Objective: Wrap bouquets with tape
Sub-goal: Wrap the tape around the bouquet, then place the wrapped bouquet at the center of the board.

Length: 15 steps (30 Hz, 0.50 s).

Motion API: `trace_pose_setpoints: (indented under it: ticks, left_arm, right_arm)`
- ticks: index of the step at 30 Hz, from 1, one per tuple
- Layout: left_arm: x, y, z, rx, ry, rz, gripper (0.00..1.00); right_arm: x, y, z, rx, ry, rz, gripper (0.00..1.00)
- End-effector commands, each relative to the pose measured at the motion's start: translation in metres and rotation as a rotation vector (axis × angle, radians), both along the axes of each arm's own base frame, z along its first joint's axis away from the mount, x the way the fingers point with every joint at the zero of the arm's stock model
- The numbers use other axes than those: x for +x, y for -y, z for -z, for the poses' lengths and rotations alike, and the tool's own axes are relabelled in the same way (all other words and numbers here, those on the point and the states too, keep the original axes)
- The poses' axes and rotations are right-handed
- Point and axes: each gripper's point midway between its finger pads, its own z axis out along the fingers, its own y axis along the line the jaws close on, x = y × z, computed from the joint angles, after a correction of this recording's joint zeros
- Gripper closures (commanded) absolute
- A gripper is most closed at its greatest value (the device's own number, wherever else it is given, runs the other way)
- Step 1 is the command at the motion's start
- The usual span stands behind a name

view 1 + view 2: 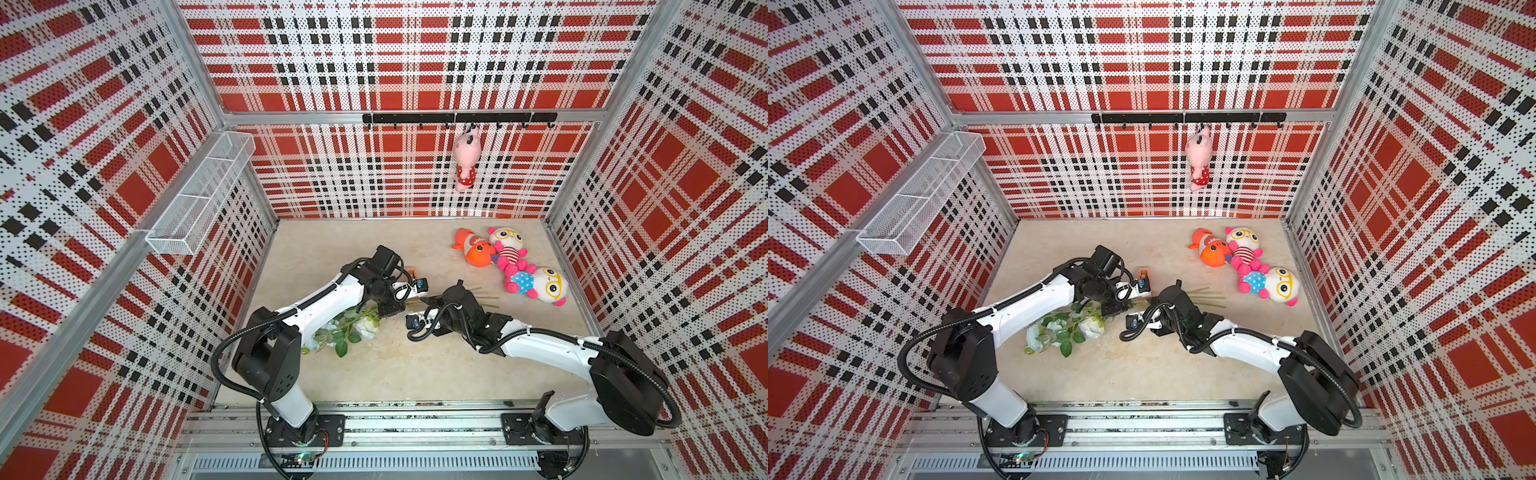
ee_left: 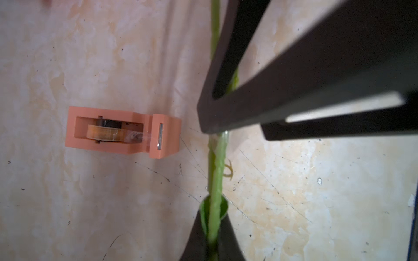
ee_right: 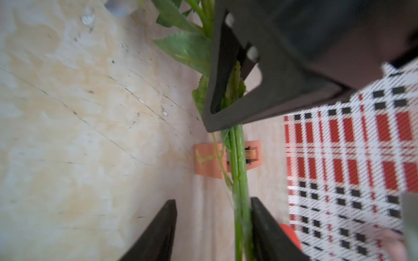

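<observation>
The bouquets (image 1: 360, 327) (image 1: 1075, 328), one bunch of pale roses with green leaves, are held above the beige floor with their stems (image 2: 216, 162) (image 3: 240, 180) pointing toward the toys. My left gripper (image 2: 213, 203) is shut on the stems close to the leaves. Just beyond it along the stems, my right gripper (image 3: 213, 201) stands open, and the stems rest against one finger (image 3: 262, 217). The tape (image 2: 122, 132) (image 3: 207, 161) (image 1: 1144, 274), a small roll in a peach-orange block dispenser, sits on the floor just behind the stems, touched by neither gripper.
Three plush toys lie at the back right: an orange fish (image 1: 478, 251), a striped doll (image 1: 509, 249) and a blue-dotted doll (image 1: 540, 286). A pink plush (image 1: 465, 160) hangs from the hook rail (image 1: 415, 117). A white mesh basket (image 1: 199, 195) is mounted on the left wall.
</observation>
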Motion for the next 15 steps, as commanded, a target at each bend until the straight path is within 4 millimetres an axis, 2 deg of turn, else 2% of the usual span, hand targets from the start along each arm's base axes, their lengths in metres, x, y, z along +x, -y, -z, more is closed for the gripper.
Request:
trace_pose_setpoints:
  ticks: [1, 4, 8, 11, 13, 15]
  left_arm:
    - [0.002, -0.004, 0.027, 0.060, -0.003, 0.011, 1.00]
    - [0.001, -0.007, 0.047, 0.109, -0.012, 0.025, 1.00]
    - [-0.001, -0.004, 0.064, 0.145, 0.009, 0.046, 1.00]
    - [-0.003, 0.000, 0.071, 0.142, -0.001, 0.053, 0.88]
    - [-0.004, 0.001, 0.075, 0.145, -0.010, 0.053, 0.87]
    - [-0.004, -0.001, 0.079, 0.154, -0.014, 0.045, 0.79]
  right_arm:
    - [-0.030, 0.008, -0.002, 0.064, -0.121, -0.015, 0.32]
    - [-0.044, 0.019, -0.008, 0.113, -0.177, 0.013, 0.22]
    - [-0.046, 0.033, -0.028, 0.234, -0.180, 0.054, 0.16]
    - [-0.027, 0.052, -0.053, 0.383, -0.170, 0.169, 0.11]
    - [-0.009, 0.071, -0.071, 0.492, -0.145, 0.280, 0.05]
    - [0.004, 0.090, -0.085, 0.593, -0.119, 0.372, 0.00]
